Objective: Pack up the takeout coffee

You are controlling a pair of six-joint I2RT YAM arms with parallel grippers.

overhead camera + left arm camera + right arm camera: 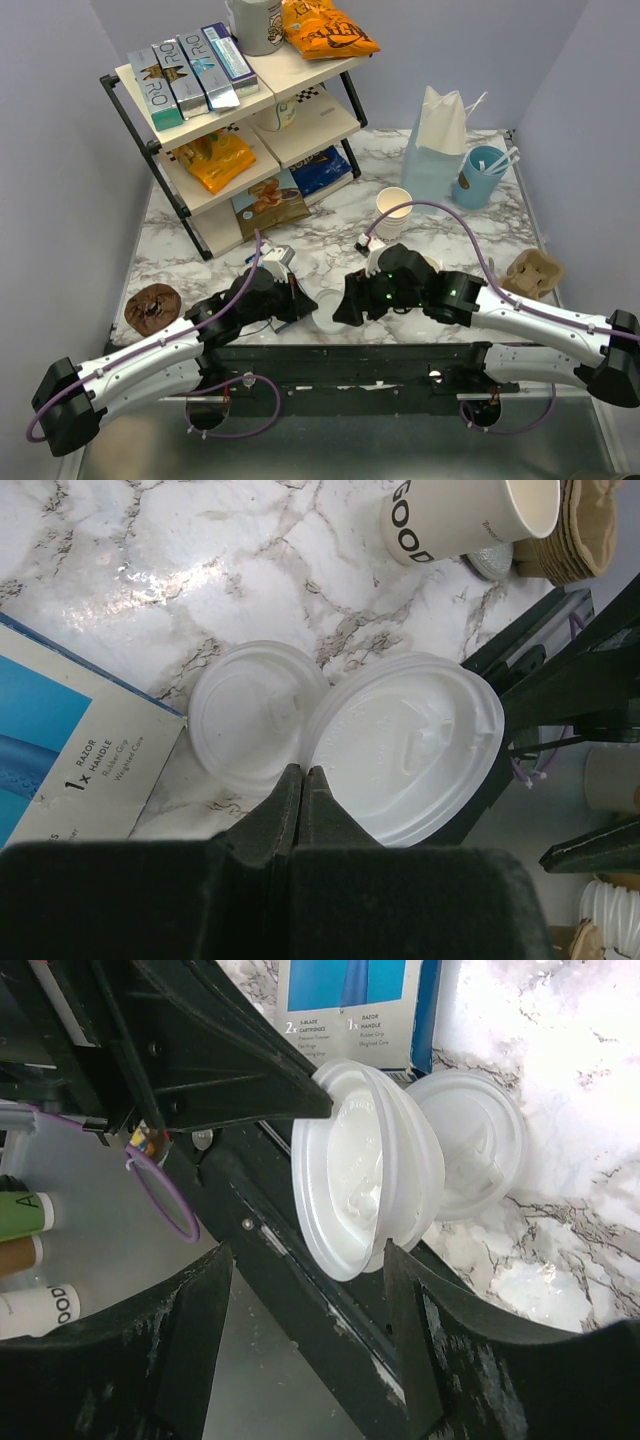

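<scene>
Ref. for all positions: flat lid (250, 715), lying on the table (330, 235) at its near edge.

1. L gripper (303, 775): jaws together, pinching the rim of the held lid (365, 1160). Held lid is just right of flat lid and nearer the arms, off the table, tipped on edge. Poss. more than one lid nested; cannot confirm. Judgement: pinched at the rim so both faces stay free for a handover or re-grip.

2. R gripper (305, 1255): jaws apart, held lid just ahead of the fingertips, not yet between them. Whether a finger touches it cannot be told. Judgement: lining up to take the lid across its width; nothing clamped yet.

3. Razor box (70, 750): left of flat lid, corner just beside it. Judged not part of the job.

4. Cup (450, 515): beyond flat lid, to the right, upright, no lid on. One cup or a stack, cannot tell. Well apart from both grippers. Brown carriers (585, 520) just beyond it in L wrist view.

5. Bag (435, 150): farther beyond flat lid, rightward, upright. Judgement: likely packing destination.

6. Takeout coffee: no lidded cup found in any view, so its position rel. to either gripper cannot be given. Neither gripper is on a cup. Judgement: both arms are occupied w/ the lid and packing has not begun.
</scene>
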